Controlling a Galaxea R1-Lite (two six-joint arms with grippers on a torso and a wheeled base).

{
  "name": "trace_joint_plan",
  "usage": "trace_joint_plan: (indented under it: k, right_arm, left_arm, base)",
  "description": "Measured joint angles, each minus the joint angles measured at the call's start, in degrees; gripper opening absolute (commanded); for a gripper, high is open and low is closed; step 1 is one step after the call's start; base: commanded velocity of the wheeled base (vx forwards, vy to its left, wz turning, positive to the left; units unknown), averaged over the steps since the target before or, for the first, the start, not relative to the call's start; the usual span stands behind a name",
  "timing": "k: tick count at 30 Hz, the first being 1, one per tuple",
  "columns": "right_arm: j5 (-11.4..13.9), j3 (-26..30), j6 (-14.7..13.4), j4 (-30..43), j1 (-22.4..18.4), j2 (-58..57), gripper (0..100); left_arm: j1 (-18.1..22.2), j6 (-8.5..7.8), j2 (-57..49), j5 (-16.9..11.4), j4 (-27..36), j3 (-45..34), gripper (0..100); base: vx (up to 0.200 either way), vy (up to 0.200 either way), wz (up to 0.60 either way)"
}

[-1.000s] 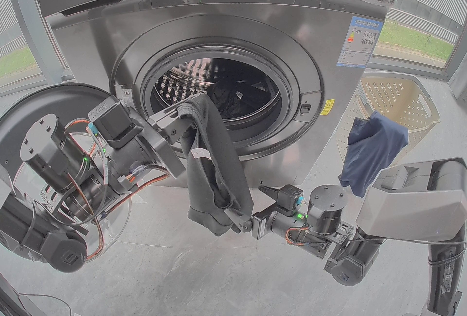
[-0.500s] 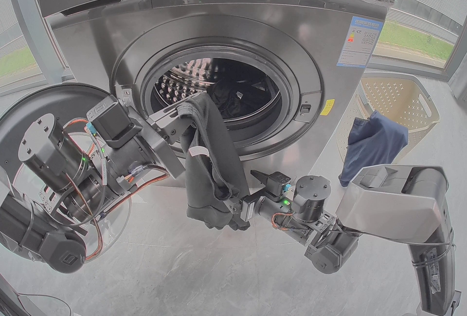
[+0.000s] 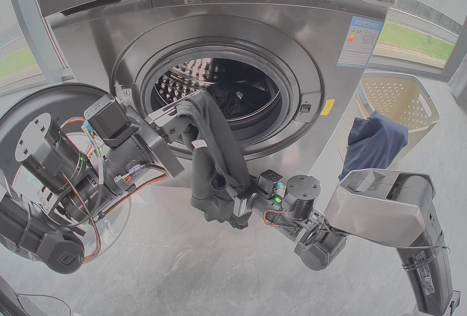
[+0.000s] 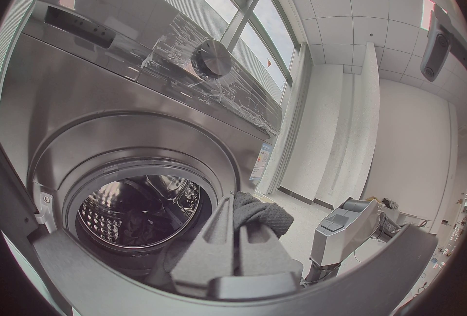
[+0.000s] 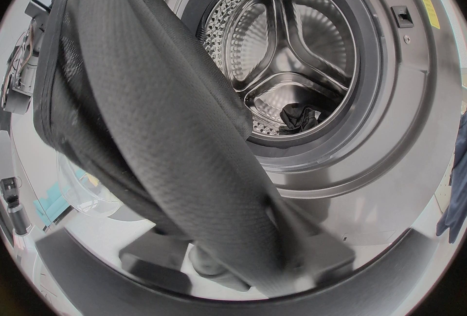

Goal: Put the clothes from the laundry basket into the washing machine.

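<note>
Right claw (image 3: 232, 209) is closing on the dark, bunched garment (image 3: 216, 141).

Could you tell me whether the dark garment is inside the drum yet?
Out: the dark garment hangs outside the drum, gripped by left gripper.

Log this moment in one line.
left tool shut on dark garment at washing machine opening | right tool at garment's lower end | dark item in drum | blue garment draped on laundry basket
</note>
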State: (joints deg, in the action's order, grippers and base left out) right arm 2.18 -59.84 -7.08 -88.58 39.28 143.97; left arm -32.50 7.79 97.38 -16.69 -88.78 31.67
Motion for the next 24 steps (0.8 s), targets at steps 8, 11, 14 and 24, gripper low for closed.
trace_joint_plan:
  k: [8, 11, 14, 24]
  right_arm:
    - [-0.30, 2.79, -0.39, -0.05, -0.44, -3.58, 0]
    - [-0.68, 4.23, -0.50, -0.05, -0.67, -6.05, 0]
    - [-1.63, 5.16, -0.74, -0.07, -1.08, -8.80, 0]
    - [-3.08, 5.88, -1.50, -0.07, -1.00, -14.81, 0]
  left_arm:
    - [2.68, -0.07, 0.00, 0.38, 0.05, 0.07, 0]
    - [4.33, -0.29, 0.15, 0.16, 0.16, -0.65, 0]
    - [6.12, -0.93, 0.85, -0.09, 0.24, -2.60, 0]
    - [7.84, -7.86, 5.32, -1.83, 0.22, -10.57, 0]
  base:
    - [0.000, 0.000, 0.00]
    - [0.000, 0.000, 0.00]
    - [0.000, 0.000, 0.00]
    - [0.000, 0.000, 0.00]
